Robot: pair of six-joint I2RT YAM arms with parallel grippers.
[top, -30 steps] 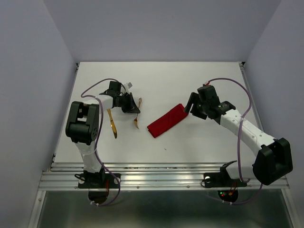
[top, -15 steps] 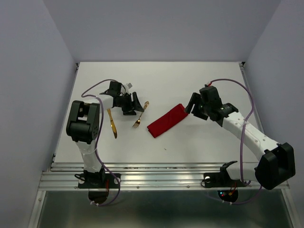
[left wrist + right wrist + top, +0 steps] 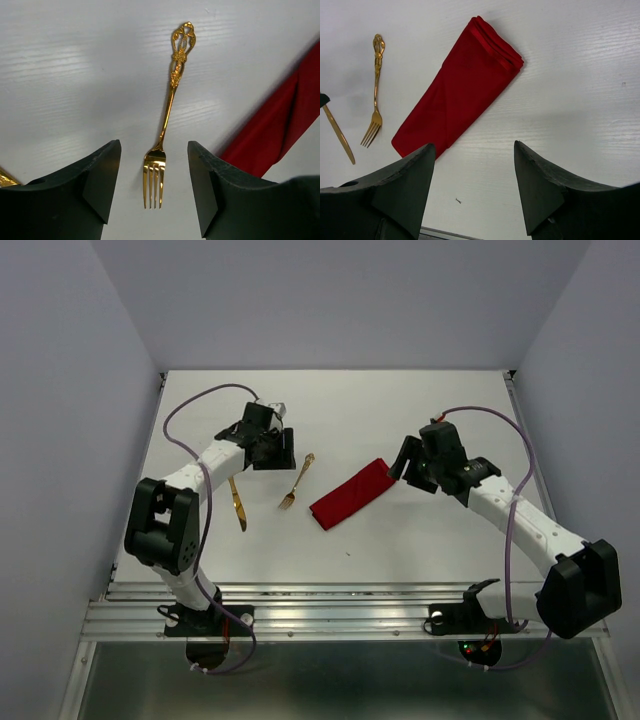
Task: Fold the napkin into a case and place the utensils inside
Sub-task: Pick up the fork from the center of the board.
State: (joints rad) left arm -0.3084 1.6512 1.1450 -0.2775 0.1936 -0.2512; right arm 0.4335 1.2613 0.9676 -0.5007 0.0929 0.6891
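The napkin [image 3: 350, 493] is bright red and folded into a narrow, layered strip. It lies slantwise near the middle of the tabletop [image 3: 400, 405], with one end toward the far right and the other toward the near left. In the right wrist view its far end shows stacked folds.

The fork [image 3: 297, 481] lies flat just left of the napkin, apart from it. It is gold with an ornate handle, and its tines point toward the near edge. The knife [image 3: 236, 502] lies further toward the left edge, also flat.

The left arm bends up from the near edge. The left gripper [image 3: 273, 448] is by the fork's handle end, with its fingers spread and holding nothing. In its wrist view the tines show between them.

The right arm reaches in from the near right corner. The right gripper [image 3: 404, 462] is just beside the napkin's far end, its fingers likewise apart and empty.
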